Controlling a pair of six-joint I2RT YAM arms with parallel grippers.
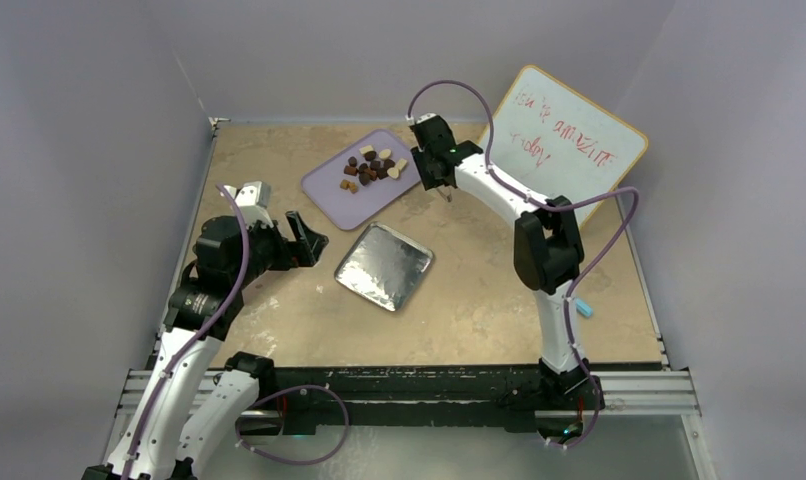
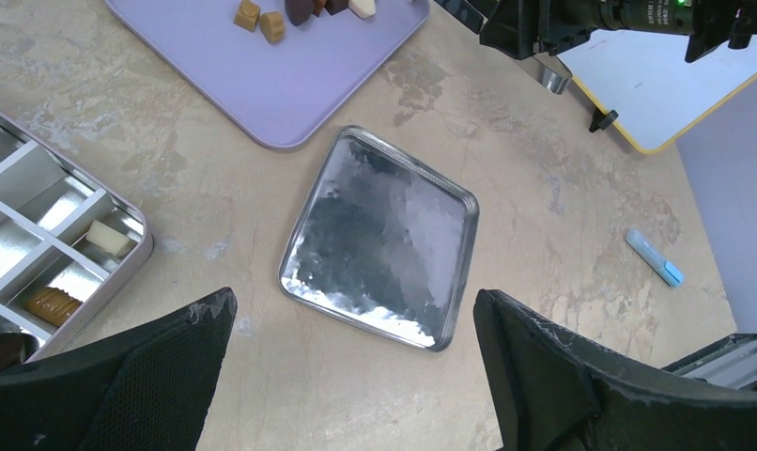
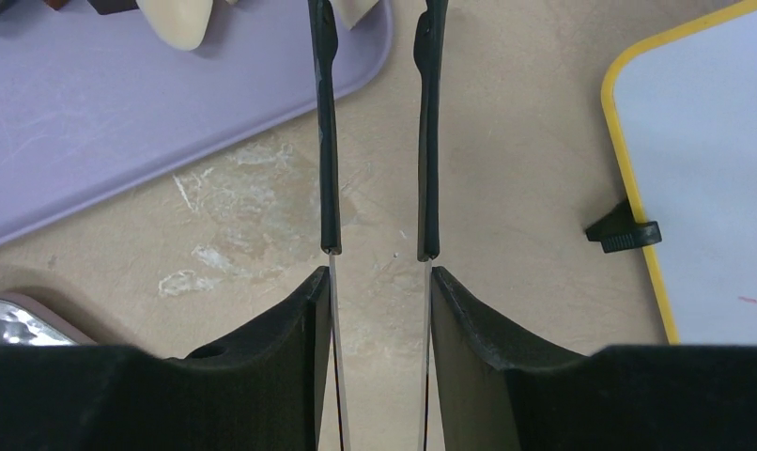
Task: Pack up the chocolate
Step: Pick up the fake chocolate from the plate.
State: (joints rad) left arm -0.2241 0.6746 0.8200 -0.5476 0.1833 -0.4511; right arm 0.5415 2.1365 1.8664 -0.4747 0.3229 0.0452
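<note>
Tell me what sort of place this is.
Probably a robot lab cell: plain grey walls box in the table, a metal rail runs along its near edge, and a whiteboard stands propped at the back.

Probably a robotics lab; blank panels [image 1: 89,120] enclose the table [image 1: 479,300], arms [image 1: 499,195] bolted to a metal rail [image 1: 644,392].

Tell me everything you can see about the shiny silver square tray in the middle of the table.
The silver tray is a shallow square with rounded corners and a raised, ribbed rim. It looks like thin shiny metal with a crinkled, mottled floor. It lies empty and flat on the beige table, turned cornerwise, close to the lilac tray but apart from it. Nothing else touches it.
</note>
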